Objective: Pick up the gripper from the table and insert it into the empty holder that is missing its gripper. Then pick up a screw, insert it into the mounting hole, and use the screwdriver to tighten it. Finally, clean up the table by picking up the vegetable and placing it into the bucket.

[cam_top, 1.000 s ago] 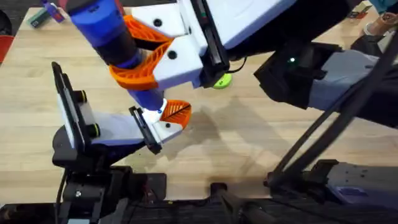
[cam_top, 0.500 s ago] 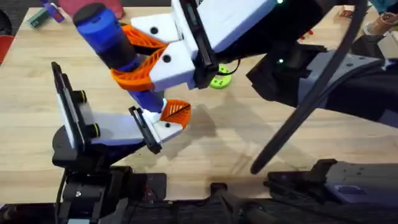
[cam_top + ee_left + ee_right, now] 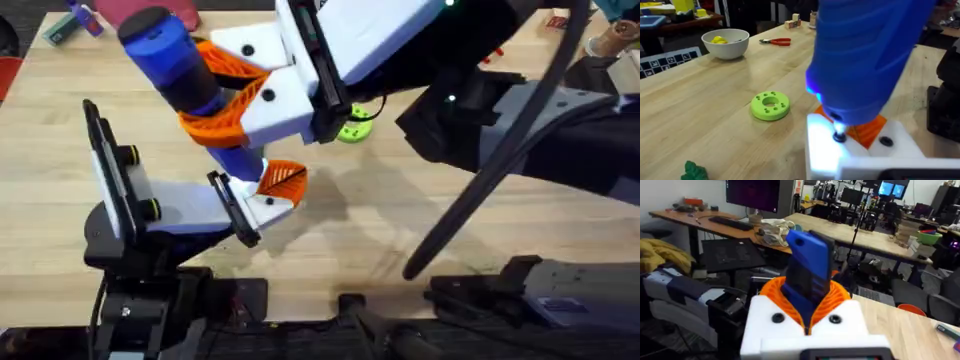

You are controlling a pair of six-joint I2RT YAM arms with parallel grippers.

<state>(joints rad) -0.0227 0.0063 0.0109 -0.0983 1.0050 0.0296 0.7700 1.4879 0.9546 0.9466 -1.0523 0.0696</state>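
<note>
With the orange gripper (image 3: 283,180) seated in its holder (image 3: 262,208), my right pincer (image 3: 235,95) pinches the screwdriver (image 3: 185,80) tightening a screw (image 3: 839,136); my left pincer's state I cannot tell, and the vegetable (image 3: 694,171) remains on the counter (image 3: 400,220).

Matt blue plastic screwdriver (image 3: 180,70), ribbed orange plastic gripper (image 3: 283,180), white plastic holder (image 3: 262,207), light wood-grain table (image 3: 420,215).

One blue screwdriver (image 3: 185,75), one green disc (image 3: 770,105), one white bowl (image 3: 725,43) (yellow toy inside), one pair of red-handled pliers (image 3: 775,42).
</note>
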